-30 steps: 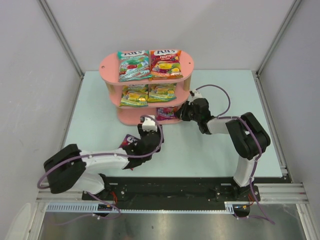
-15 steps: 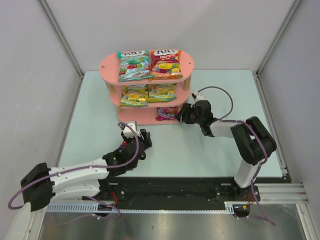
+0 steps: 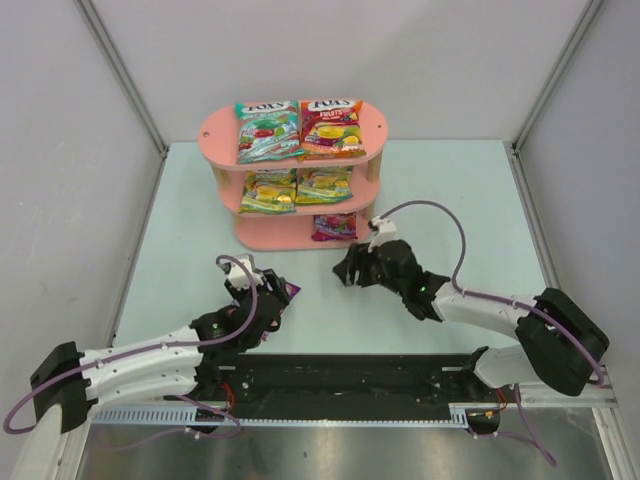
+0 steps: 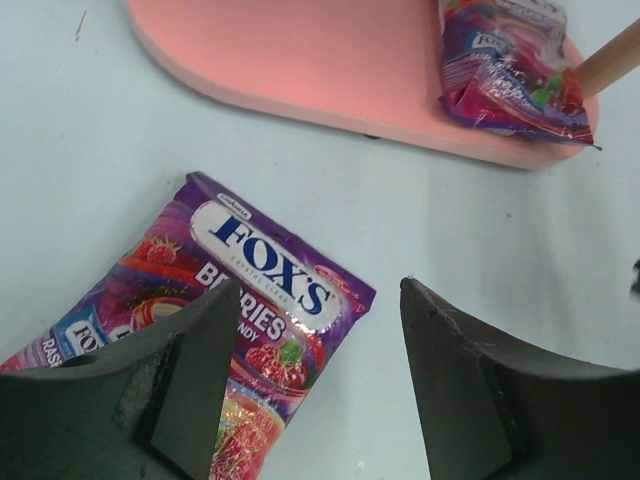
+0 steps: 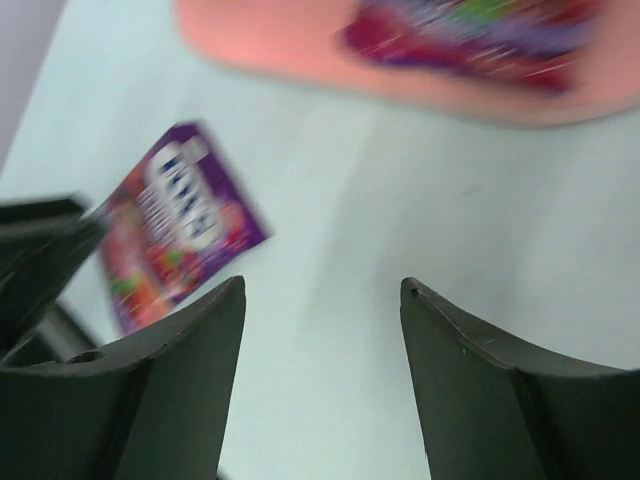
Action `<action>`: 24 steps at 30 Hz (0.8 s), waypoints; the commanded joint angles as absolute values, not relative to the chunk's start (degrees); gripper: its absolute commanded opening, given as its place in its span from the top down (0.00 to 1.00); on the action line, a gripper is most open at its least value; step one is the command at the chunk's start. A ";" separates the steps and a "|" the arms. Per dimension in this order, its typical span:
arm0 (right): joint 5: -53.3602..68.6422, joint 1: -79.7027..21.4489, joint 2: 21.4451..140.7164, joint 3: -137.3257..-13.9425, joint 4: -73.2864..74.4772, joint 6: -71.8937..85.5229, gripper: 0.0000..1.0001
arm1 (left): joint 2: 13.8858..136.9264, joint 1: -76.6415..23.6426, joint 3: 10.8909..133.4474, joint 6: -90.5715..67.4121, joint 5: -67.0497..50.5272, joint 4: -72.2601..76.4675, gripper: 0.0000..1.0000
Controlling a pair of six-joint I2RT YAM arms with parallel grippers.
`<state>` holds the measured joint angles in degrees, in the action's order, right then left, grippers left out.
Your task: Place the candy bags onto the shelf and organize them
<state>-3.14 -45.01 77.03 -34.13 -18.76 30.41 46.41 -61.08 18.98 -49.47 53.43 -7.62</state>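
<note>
The pink shelf [image 3: 215,128] stands at the back. Its top tier holds a teal bag [image 3: 268,131] and a red-orange bag [image 3: 331,127]. The middle tier holds two yellow-green bags [image 3: 268,190] [image 3: 323,184]. One purple bag [image 3: 334,226] lies on the bottom board, also in the left wrist view [image 4: 510,70]. The other purple bag [image 4: 235,300] lies flat on the table, partly under my left gripper [image 4: 320,285], which is open and empty above it. My right gripper [image 5: 322,285] is open and empty over bare table, with that bag [image 5: 175,225] to its front left.
The shelf's bottom board [image 4: 330,60] has bare room left of its purple bag. A wooden post [image 4: 610,60] stands by that bag. Grey walls and metal frame rails enclose the pale table [image 3: 450,200]. The two grippers [image 3: 272,302] [image 3: 345,270] are close together mid-table.
My right gripper has drawn back from the shelf's bottom tier toward the near left, leaving the purple bag there. My left arm has pulled back toward the near left, low over the other purple bag.
</note>
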 commanded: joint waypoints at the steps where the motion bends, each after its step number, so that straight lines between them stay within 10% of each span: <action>1: -7.82 -54.48 77.86 -33.93 -19.59 37.15 0.32 | 44.56 -61.35 18.37 -55.62 55.19 -12.91 0.29; 24: -23.82 -76.90 111.34 -49.47 -36.13 69.61 0.34 | 35.07 -60.82 23.29 -60.65 59.15 -34.18 0.28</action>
